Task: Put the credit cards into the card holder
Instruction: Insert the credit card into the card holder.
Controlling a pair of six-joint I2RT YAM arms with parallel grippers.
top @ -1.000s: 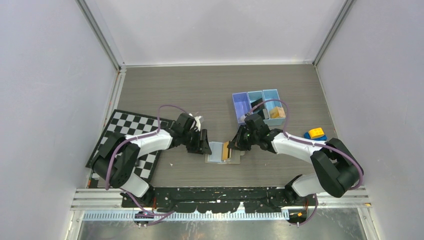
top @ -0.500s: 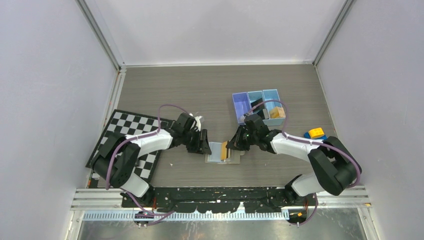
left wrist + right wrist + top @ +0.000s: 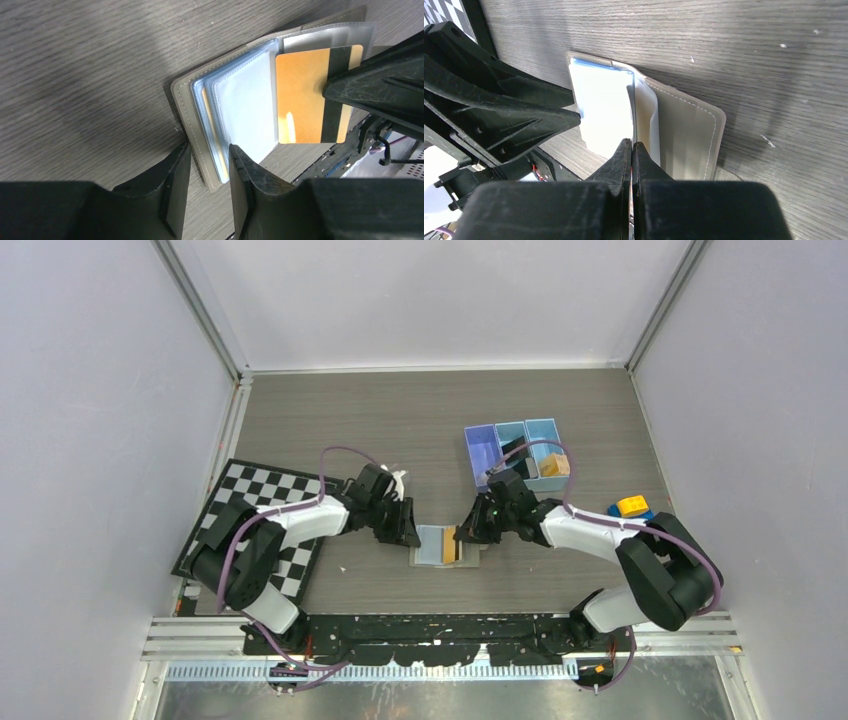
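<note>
One orange card (image 3: 300, 102) pinched in R gripper (image 3: 631, 145); L gripper (image 3: 209, 148) agape astride stitched holder (image 3: 186, 107).

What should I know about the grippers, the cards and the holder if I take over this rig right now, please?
Left gripper: jaws partly open at the left edge of the card holder, which lies open on the table.
Right gripper: shut on the orange card, held over the open holder, not in a pocket.
Done: holder opened, one card in hand.
Left: slide the orange card into a pocket, release, then fetch any other cards; I cannot pick them out in these views.
</note>
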